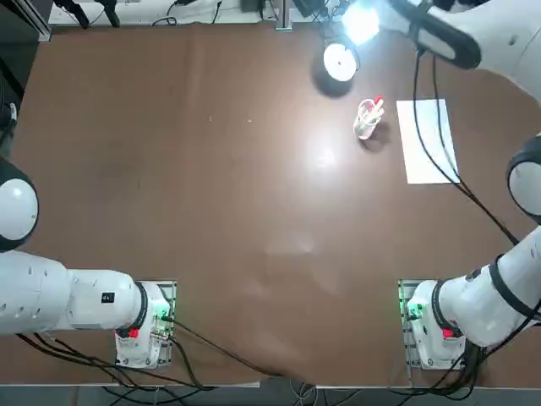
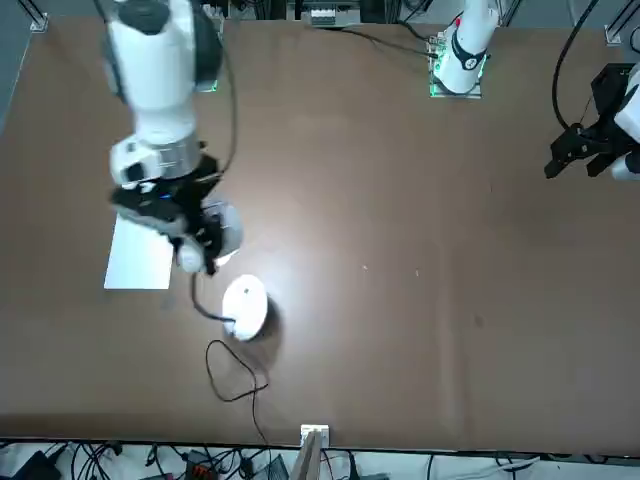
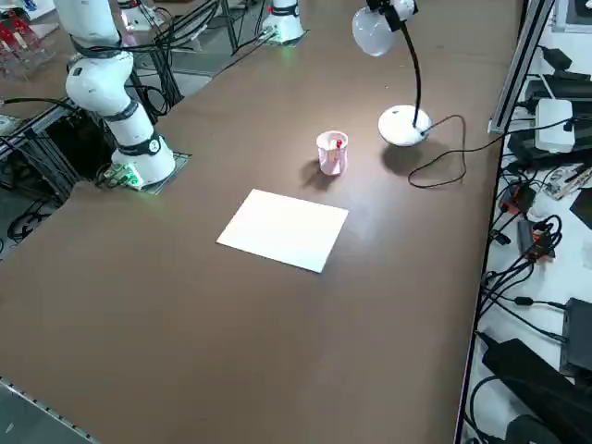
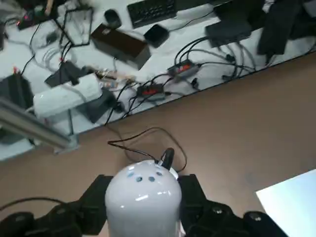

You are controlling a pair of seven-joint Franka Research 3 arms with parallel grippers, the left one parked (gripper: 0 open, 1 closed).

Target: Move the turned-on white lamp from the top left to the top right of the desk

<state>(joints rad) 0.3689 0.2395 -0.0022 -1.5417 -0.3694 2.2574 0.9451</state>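
Observation:
The white lamp is held in the air near the desk's (image 1: 211,186) far edge, right of the middle. Its round base (image 1: 340,61) is close to the desk top but off it. The glowing head (image 1: 362,24) is up on the curved neck. My right gripper (image 4: 143,202) is shut on the lamp's head (image 4: 142,195), with one black finger (image 4: 96,200) on each side. From the front, the gripper (image 2: 192,238) hangs over the base (image 2: 245,305). From the right side, the head (image 3: 375,32) and base (image 3: 404,125) both show. The thin black cord (image 3: 444,157) loops toward the desk's edge.
A clear cup of red-tipped pens (image 1: 368,117) stands just nearer than the lamp's base, and a white paper sheet (image 1: 428,139) lies to its right. Cables, power strips and boxes (image 4: 118,44) crowd a white table beyond the far edge.

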